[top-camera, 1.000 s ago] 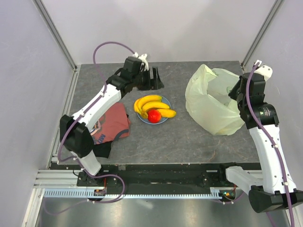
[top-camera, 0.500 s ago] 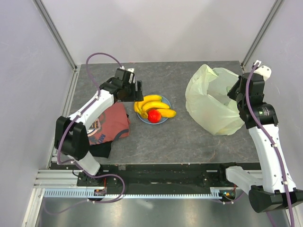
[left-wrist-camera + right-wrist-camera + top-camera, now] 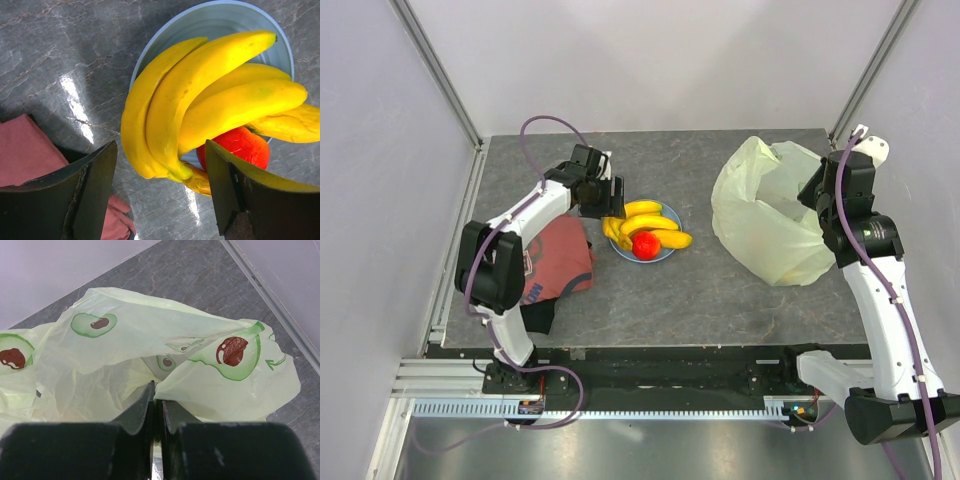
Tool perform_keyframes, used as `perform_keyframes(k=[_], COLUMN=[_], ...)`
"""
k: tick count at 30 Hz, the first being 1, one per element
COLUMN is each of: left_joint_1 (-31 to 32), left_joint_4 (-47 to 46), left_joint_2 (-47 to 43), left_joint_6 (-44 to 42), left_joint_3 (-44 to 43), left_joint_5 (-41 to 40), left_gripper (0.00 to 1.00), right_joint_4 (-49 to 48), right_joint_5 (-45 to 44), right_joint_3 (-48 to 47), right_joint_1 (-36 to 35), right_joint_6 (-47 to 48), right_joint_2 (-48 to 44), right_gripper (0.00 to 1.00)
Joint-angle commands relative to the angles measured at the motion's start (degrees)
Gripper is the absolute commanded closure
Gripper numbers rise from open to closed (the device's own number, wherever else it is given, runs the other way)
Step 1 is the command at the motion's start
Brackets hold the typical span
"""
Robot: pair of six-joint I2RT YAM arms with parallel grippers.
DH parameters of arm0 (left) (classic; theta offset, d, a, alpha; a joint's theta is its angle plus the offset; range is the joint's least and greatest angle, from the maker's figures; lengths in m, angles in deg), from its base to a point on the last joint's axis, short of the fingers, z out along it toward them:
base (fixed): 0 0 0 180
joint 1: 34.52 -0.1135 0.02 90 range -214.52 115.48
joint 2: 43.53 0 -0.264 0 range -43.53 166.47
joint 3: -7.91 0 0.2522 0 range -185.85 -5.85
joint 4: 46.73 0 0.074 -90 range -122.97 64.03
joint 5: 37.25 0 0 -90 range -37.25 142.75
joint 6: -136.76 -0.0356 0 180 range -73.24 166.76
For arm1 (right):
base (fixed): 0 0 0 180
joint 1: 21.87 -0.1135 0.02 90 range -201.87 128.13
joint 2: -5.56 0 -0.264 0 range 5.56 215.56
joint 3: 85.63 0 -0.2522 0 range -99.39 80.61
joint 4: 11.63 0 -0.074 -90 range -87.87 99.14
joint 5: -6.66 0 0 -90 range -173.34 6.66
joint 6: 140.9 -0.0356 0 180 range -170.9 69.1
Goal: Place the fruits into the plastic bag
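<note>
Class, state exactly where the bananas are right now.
Top view: the bananas lie on the blue plate, left of centre, under the open left pincer, right of the red T-shirt.

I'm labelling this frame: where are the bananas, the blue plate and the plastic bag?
bananas (image 3: 200,95), left wrist view, middle of the bunch.
blue plate (image 3: 220,20), left wrist view, bare inner surface.
plastic bag (image 3: 760,240), top external view, front wall.

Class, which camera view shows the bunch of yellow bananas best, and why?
The left wrist view: the bunch of yellow bananas fills it, close up, on the round blue plate. The top external view shows them small. The right wrist view misses them, facing the translucent pale green plastic bag.
</note>
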Motion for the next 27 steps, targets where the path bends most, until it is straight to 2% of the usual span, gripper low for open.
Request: perform_keyframes(k=[1,10,27], left_joint_1=[-0.6,-1.0,-1.1], left_joint_4=[-0.8,-0.7,-0.4], left_joint_2=[2.0,4.4,5.0], left_joint_6=[-3.4,-4.9,-5.7], left_joint_3=[-2.7,-3.1,-4.4], left_joint_5=[3.2,3.7,2.6], left_gripper=[0.23,0.27,0.51], right_joint_4=[-2.2,-2.8,-2.9], right_joint_5=[-0.6,-2.1,-3.6], right_joint_3=[-0.1,1.1,2.5], right_joint_1=[0.2,0.2,0.2], right_joint_6=[-1.1,-2.1,-3.9], right_joint_2=[-0.1,-0.9,-1.6], right_gripper=[0.88,0.88,0.88])
